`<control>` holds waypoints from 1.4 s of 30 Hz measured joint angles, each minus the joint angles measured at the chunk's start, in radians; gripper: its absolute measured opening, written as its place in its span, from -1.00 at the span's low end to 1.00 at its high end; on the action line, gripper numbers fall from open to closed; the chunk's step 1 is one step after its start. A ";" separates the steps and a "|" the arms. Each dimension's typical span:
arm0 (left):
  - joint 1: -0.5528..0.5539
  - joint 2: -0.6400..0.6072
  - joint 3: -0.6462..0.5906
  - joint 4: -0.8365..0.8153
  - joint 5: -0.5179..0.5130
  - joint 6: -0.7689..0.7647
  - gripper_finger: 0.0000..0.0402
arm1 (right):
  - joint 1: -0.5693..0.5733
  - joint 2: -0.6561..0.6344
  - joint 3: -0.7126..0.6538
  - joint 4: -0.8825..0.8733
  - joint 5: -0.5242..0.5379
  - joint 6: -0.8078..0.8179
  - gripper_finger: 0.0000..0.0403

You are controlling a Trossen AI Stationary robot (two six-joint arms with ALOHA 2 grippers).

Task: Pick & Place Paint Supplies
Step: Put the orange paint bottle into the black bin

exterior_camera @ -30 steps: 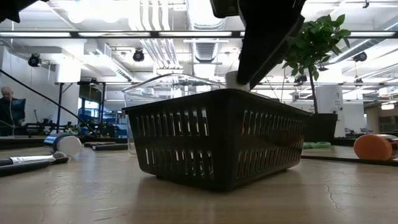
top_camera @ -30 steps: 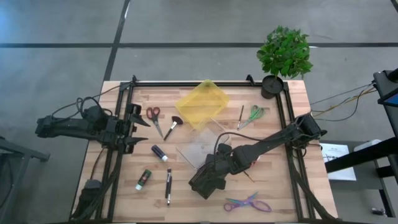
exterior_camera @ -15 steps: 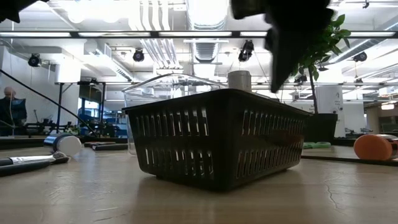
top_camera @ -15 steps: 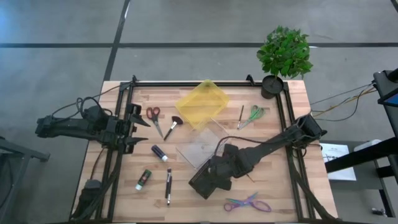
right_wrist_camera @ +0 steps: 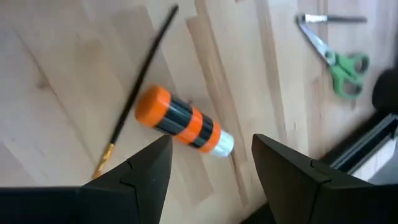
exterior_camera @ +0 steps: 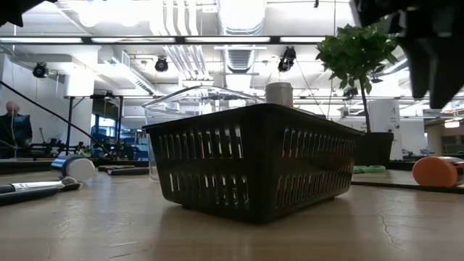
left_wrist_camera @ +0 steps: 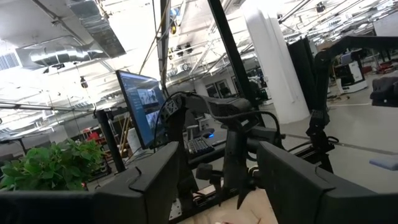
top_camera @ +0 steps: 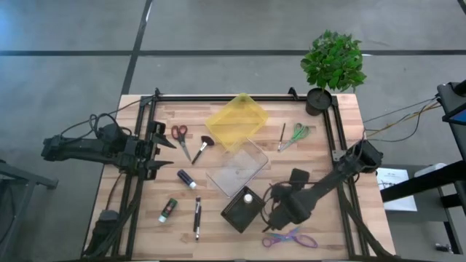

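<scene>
Orange-and-black banded bottle (right_wrist_camera: 181, 125), white cap

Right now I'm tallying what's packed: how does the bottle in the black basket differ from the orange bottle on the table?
The bottle in the basket stands upright, cap up, inside the black basket; the orange bottle lies on its side on the table, next to a thin brush. Only the basket bottle's cap shows, so its colour cannot be told; the orange bottle shows orange and dark bands. Both have pale caps.

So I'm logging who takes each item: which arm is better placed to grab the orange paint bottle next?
The right arm. Its open gripper hangs right above the orange paint bottle, which lies on the table beside a thin brush. The left gripper waits at the table's far left edge.
</scene>
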 joint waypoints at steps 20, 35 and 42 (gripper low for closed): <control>0.000 0.000 0.000 -0.001 0.000 0.001 0.10 | -0.032 0.000 -0.190 0.216 -0.123 -0.045 0.10; 0.000 0.000 0.000 -0.003 0.000 0.003 0.10 | -0.127 -0.002 -0.236 0.307 -0.011 -0.086 0.10; 0.000 0.000 0.000 -0.011 0.000 0.002 0.10 | -0.121 -0.066 -0.240 0.307 0.030 -0.042 0.10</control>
